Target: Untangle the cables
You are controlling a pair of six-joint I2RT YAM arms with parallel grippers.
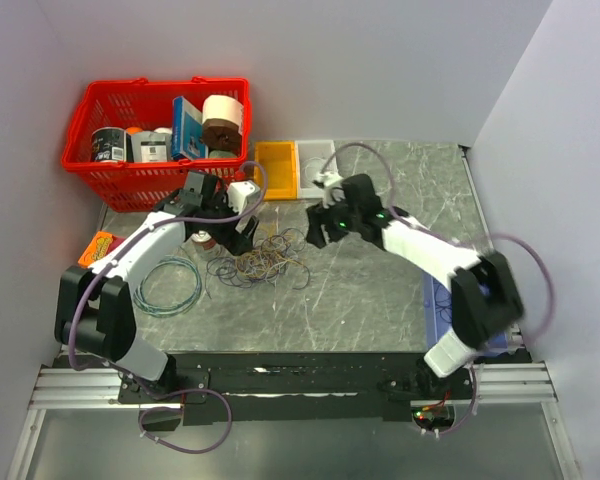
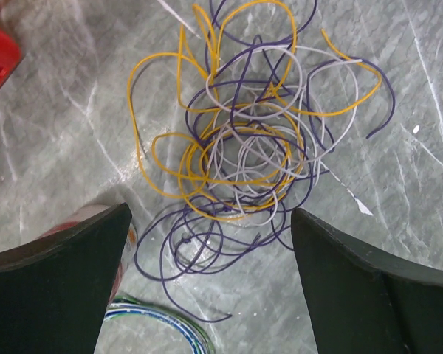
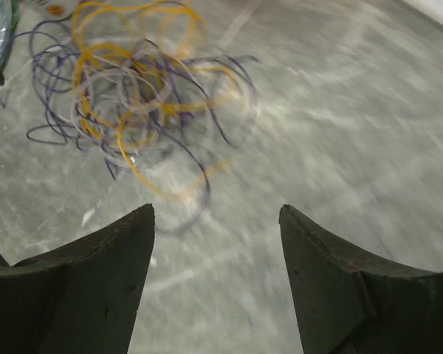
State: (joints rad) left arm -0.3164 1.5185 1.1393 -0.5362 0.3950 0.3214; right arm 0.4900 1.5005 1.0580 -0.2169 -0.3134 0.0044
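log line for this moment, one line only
cables: one tangled heap | left fingers: open, empty, above heap edge | right fingers: open, empty, beside heap

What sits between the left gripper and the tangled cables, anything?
Nothing visible. The left gripper hangs open just above the cables, no other object in the gap. The teal coil lies off to the side of the heap.

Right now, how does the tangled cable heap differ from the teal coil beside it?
The cable heap is a knot of yellow, dark purple and pale grey wires crossing one another; the teal coil is a single neat hoop. The cable heap's loops are small and irregular; the teal coil makes one wider ring. The cable heap lies mid-table; the teal coil lies to its left. Both lie flat on the table, and nothing holds either.
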